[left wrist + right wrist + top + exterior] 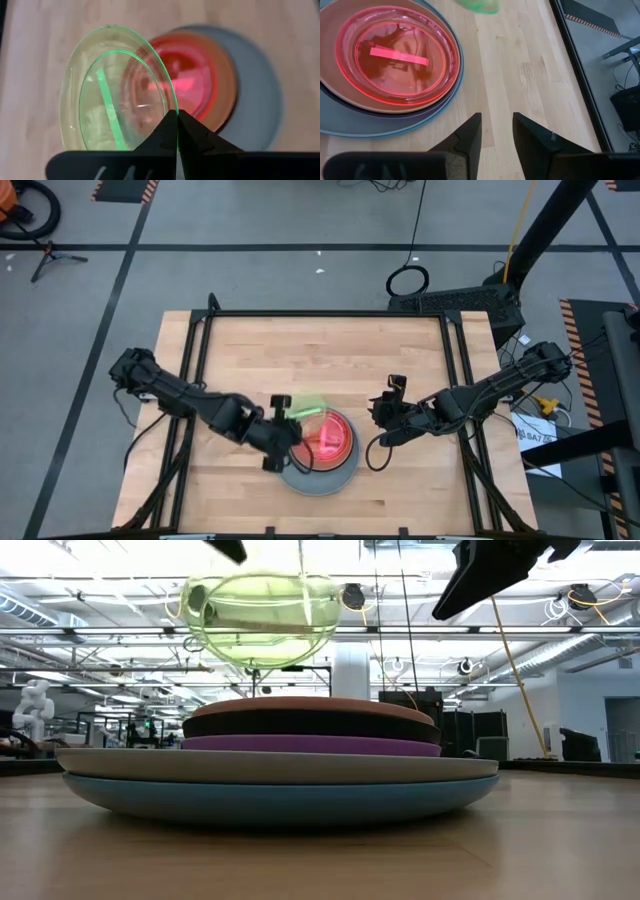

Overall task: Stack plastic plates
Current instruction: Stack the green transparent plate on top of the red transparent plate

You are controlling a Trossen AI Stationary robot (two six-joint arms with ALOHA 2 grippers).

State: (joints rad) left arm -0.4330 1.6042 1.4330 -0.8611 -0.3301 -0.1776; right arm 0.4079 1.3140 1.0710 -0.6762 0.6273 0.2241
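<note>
Above the stack of plates (320,465) on the table (330,350), I had the left end effector (177,117) clamped on the green plate's (117,90) rim, tilted for lowering onto the red plate (397,57), while the right end effector (496,127) waited beside, fingers apart.

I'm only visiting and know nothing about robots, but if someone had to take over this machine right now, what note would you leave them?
Left gripper: jaws shut on the rim of the green plate, holding it in the air over the stack.
Right gripper: jaws open, empty, above bare table to the right of the stack.
Done: the stack is built, blue at the bottom, then grey, purple, black and tan-orange, with the red-pink plate on top.
Left: lower the green plate onto the red-pink one and let go.
</note>
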